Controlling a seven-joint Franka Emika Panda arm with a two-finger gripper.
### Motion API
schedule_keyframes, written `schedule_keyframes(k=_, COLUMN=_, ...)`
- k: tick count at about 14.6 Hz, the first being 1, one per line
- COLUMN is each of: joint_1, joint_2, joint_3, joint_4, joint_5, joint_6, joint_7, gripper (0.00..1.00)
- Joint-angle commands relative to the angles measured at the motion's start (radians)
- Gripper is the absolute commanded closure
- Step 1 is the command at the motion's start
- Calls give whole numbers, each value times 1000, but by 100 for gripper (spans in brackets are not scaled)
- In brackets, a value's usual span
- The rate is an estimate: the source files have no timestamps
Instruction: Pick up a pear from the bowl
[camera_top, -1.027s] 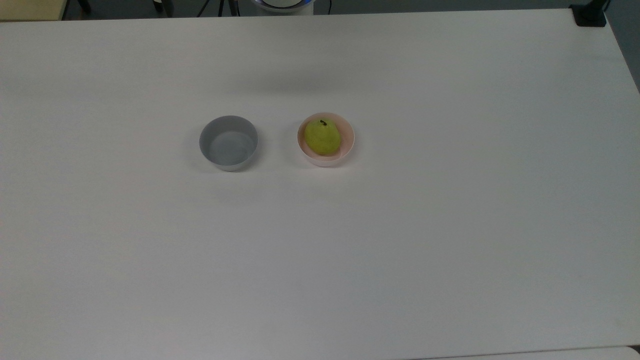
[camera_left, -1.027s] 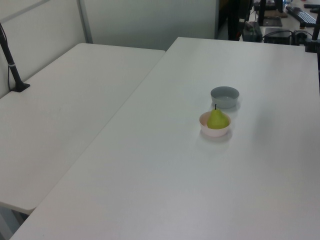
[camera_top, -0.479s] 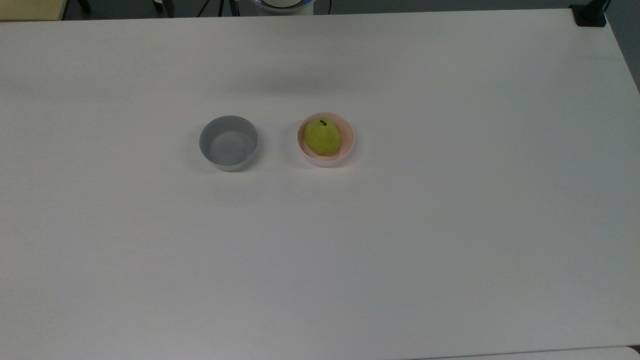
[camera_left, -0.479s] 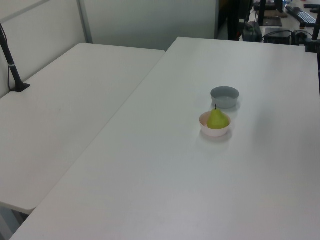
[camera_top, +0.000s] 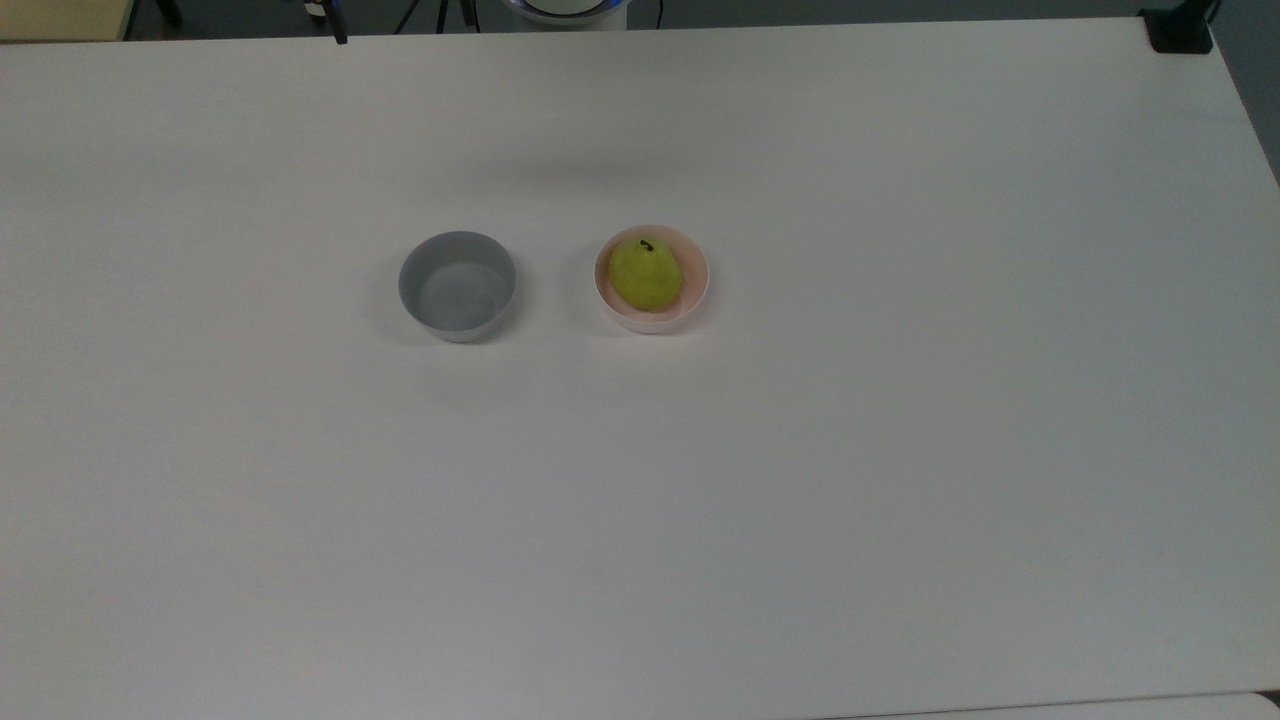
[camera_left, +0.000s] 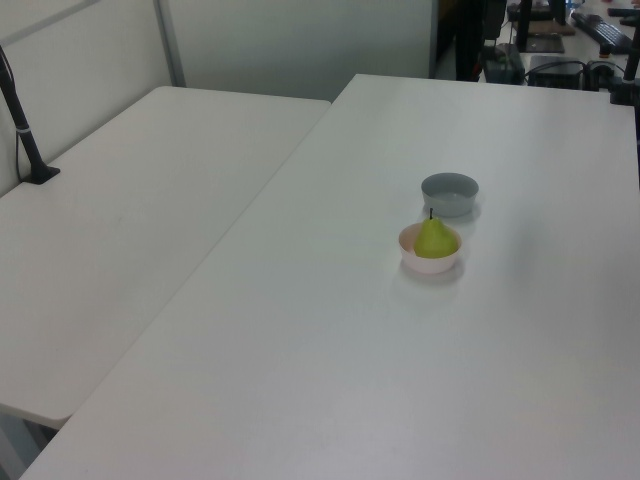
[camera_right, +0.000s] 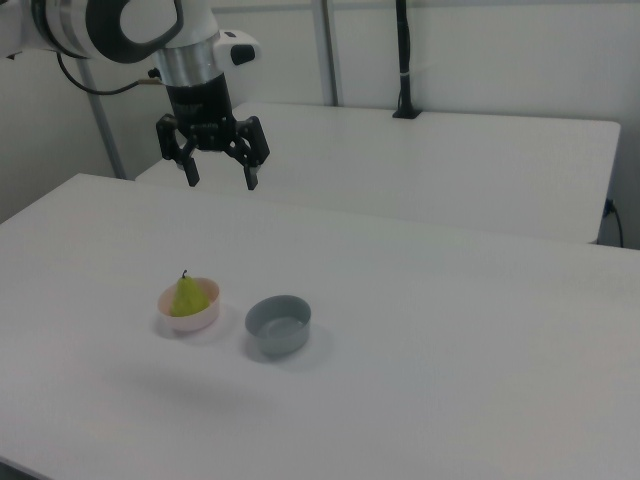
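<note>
big white surface (camera_top: 900, 450) takes up most of what i'm looking at, and there's a second white surface (camera_left: 130, 230) butted up against it on the left view's left. on my right view the arm (camera_right: 120, 25) hangs up high over the far part of the surface, with the hand (camera_right: 218, 178) pointing straight down, fingers (camera_right: 189, 172) spread wide apart and nothing between them. it's well above and well apart from both bowls, not touching anything.

down on the surface there are two small bowls sitting side by side with a gap between them. the grey bowl (camera_top: 458, 286) is on the top view's left and has nothing in it as far as i can see. the bowl (camera_top: 695, 300), the pale pink one, is on the top view's right, and on the right view's left (camera_right: 190, 318).

the pear (camera_top: 646, 275) is sitting inside that pink bowl, upright, yellow-green, with its little dark stem (camera_top: 646, 245) poking up. in the left view the pear (camera_left: 435, 239) rises above the rim.
</note>
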Motion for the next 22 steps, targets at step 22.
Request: schedule_keyframes(k=22, joint_1=262, joint_2=151, joint_3=41, joint_4=-420, joint_5=7, joint_6=537, joint_7=142, gripper=0)
